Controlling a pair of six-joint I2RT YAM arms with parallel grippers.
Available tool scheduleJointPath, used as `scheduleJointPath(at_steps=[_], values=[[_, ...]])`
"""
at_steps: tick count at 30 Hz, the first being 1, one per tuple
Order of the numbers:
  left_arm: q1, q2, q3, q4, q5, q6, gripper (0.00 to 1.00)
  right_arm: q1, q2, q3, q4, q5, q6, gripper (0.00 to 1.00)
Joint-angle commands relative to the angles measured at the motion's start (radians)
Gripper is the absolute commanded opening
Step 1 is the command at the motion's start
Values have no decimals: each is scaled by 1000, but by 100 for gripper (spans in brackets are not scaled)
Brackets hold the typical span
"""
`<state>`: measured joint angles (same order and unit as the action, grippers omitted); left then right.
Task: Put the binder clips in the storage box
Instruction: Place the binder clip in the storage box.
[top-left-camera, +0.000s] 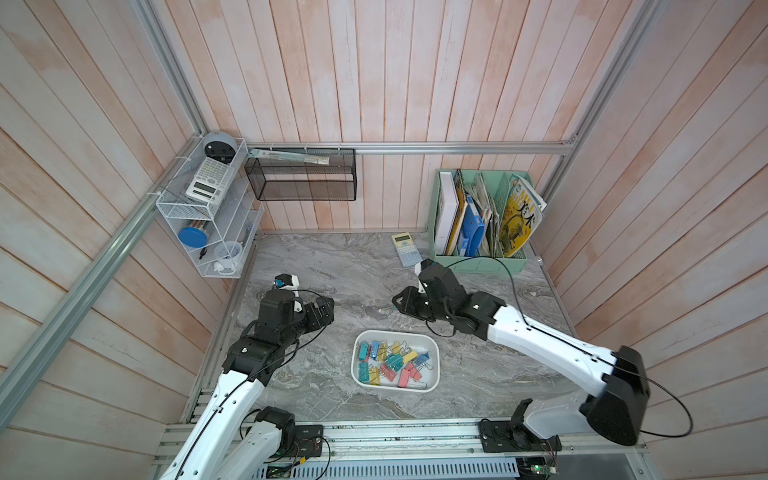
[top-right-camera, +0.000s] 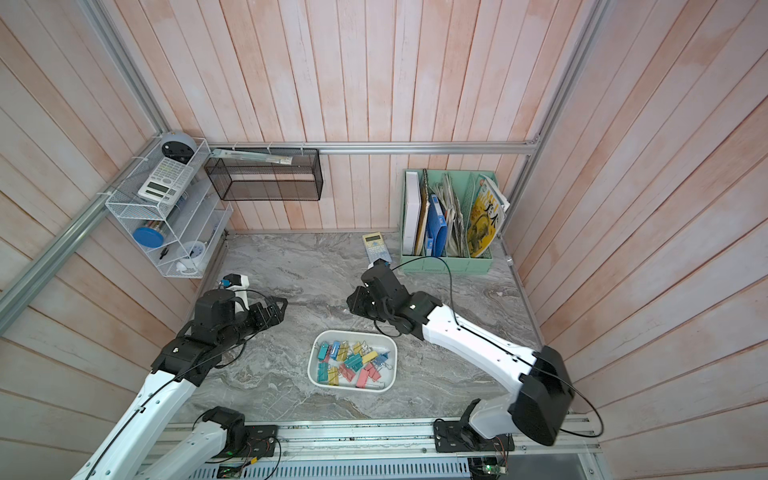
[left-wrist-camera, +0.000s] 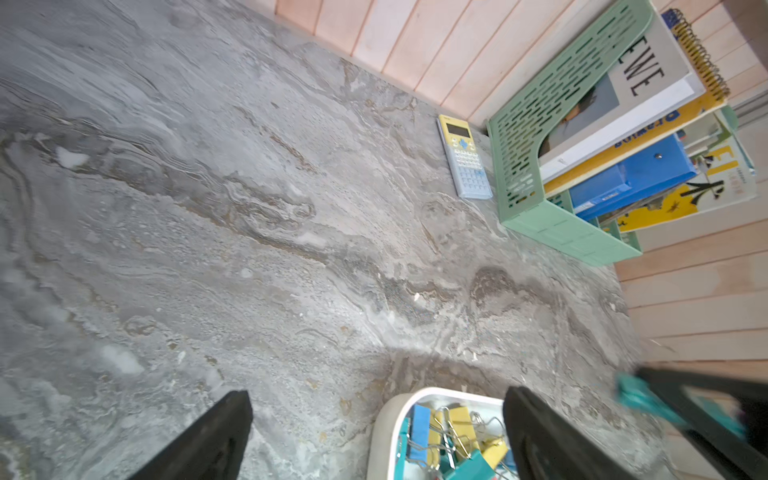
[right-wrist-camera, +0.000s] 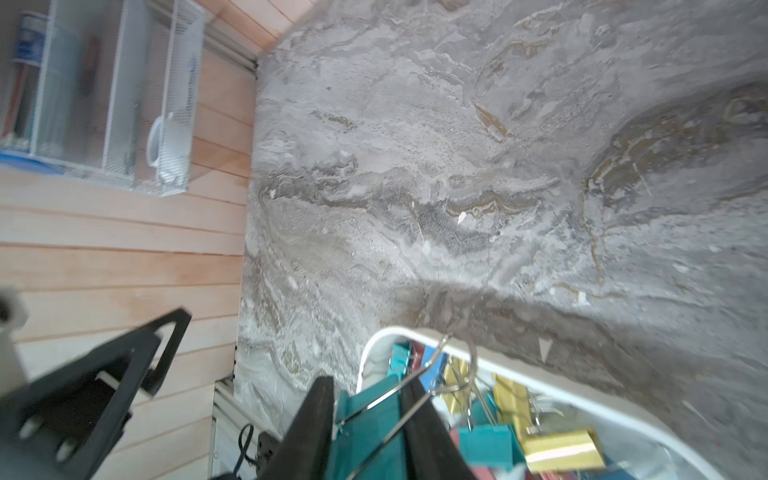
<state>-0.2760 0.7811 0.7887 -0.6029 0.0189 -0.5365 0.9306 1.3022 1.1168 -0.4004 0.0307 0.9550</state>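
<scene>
Teal binder clip (right-wrist-camera: 365, 428) in grip: clamping it between the narrowed jaws of the right gripper (top-left-camera: 397, 301), hovering over the worktop (top-left-camera: 332, 266) just beyond the far rim of the white storage box (top-left-camera: 433, 351) holding the other binder clips (top-left-camera: 388, 361). Idling with the left gripper (top-left-camera: 330, 309) empty, jaws spread wide. Risking an early release dropping the clip short of the rim, or a bounce out over the low wall.

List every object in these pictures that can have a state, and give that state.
Storage box: open-topped, resting on the table.
Binder clips: piled inside the storage box.
Right hand: shut on a teal clip.
Teal clip: gripped, not yet in the box.
Left hand: open, empty.
Calculator: lying flat on the table.
File holder: upright, stuffed with books.
</scene>
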Motion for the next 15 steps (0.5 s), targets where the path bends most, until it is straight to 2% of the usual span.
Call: scheduleJointPath(at_steps=[1, 3, 5, 8, 9, 10, 13, 15], values=[[3, -59, -43, 69, -147, 51, 100, 108, -74, -161, -168, 158, -90, 18], [3, -92, -83, 120, -150, 92, 100, 143, -94, -258, -159, 134, -73, 20], [3, -105, -115, 149, -158, 126, 100, 145, -62, -280, -138, 90, -106, 27], [2, -102, -146, 152, -154, 179, 100, 144, 30, -185, -194, 79, -196, 59], [2, -101, -151, 146, -145, 192, 100, 144, 53, -147, -234, 87, -218, 65], [2, -103, -156, 135, -128, 211, 100, 145, 71, -104, -291, 117, -232, 73], [2, -126, -188, 138, -128, 221, 100, 145, 31, -78, -335, 220, -232, 83], [2, -143, -212, 156, -177, 233, 100, 145, -43, -100, -332, 388, -163, 86]])
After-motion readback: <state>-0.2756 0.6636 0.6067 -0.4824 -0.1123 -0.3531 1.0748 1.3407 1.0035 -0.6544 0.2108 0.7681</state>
